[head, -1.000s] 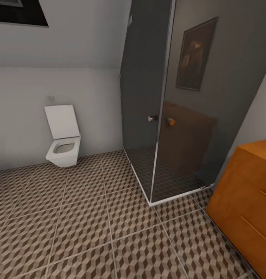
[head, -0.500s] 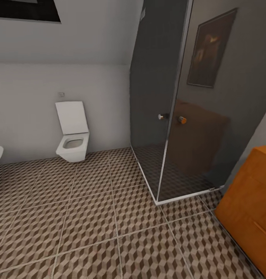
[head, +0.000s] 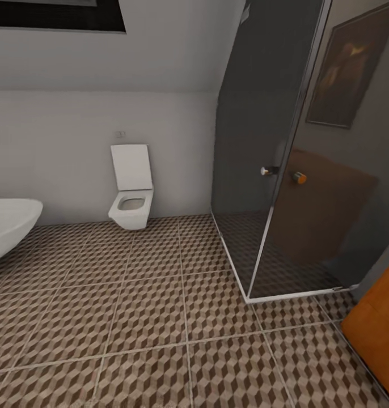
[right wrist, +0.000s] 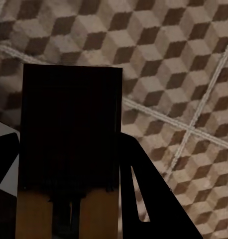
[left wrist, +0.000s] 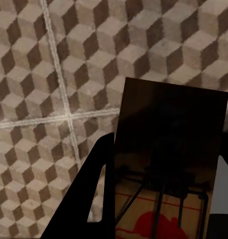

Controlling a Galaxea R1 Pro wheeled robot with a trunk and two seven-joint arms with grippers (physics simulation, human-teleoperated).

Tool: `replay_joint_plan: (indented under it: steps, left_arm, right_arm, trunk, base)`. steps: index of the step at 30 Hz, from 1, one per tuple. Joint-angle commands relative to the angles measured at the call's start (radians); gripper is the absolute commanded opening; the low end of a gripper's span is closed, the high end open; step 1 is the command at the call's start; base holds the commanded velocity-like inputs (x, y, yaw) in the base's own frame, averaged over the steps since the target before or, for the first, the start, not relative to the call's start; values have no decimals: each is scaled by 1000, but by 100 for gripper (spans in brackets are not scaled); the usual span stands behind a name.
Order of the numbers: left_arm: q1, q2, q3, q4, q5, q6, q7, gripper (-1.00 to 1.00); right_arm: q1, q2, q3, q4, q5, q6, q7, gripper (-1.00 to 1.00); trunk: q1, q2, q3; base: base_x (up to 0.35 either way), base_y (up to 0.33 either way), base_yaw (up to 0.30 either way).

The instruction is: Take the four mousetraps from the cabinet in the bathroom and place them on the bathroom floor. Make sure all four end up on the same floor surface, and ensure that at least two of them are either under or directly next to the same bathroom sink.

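**Both pincers carry a trap, the sink is not reached yet**

I am driving through the bathroom with one mousetrap in each arm. In the left wrist view, the left pincer [left wrist: 161, 199] is pinching a mousetrap [left wrist: 171, 159] between its dark fingers [left wrist: 96, 179]; I can see the pale base with a red print and the wire parts. In the right wrist view, the right pincer [right wrist: 69, 189] is pressed on a second mousetrap [right wrist: 69, 144] in the same way. Each trap is held above the bathroom floor [head: 160, 317], not touching it.

I judge the task as about half way at most: two traps are taken and carried, none lies on the tiles that I can see, and the other two I cannot locate. In the head view there is a toilet [head: 131, 195], a glass shower [head: 285, 170] and the edge of a white bathtub [head: 10, 224].

Each trap has its long axis along the fingers, pointing away from the wrist, the far end dark in shadow.
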Motion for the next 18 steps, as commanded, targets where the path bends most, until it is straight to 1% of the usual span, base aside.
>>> replay_joint_plan:
  steps: [1,4,6,12,16,18]
  left_arm:
    - [-2,1,-8,-5,6,-6,9,-100]
    - [-2,1,-8,-6,7,-6,11,-100]
    - [-2,1,-8,-6,6,-5,12,-100]
    - [-2,0,-8,-7,6,-5,13,-100]
    - [-2,1,-8,-6,7,-5,13,-100]
    - [-2,2,-8,-6,7,-5,13,-100]
  right_arm:
    - [0,0,9,-1,-10,-2,-3,-100]
    - [0,-2,9,-1,-9,-2,-3,-100]
    - [0,-5,8,-1,-6,-1,-3,-100]
    - [0,-5,14,-5,4,5,-2,-100]
    - [0,-3,10,-7,-3,10,2,-100]
    - [0,-1,10,-6,-4,7,1,-100]
  trunk:
    - [0,0,-1]
    - [0,0,-2]
    - [0,0,-3]
    - [0,0,-3]
    - [0,0,-3]
    - [0,0,-4]
  base:
    - [0,0,282]
    - [0,0,277]
    - [0,0,140]
    - [0,0,24]
    - [0,0,8]
    - [0,0,93]
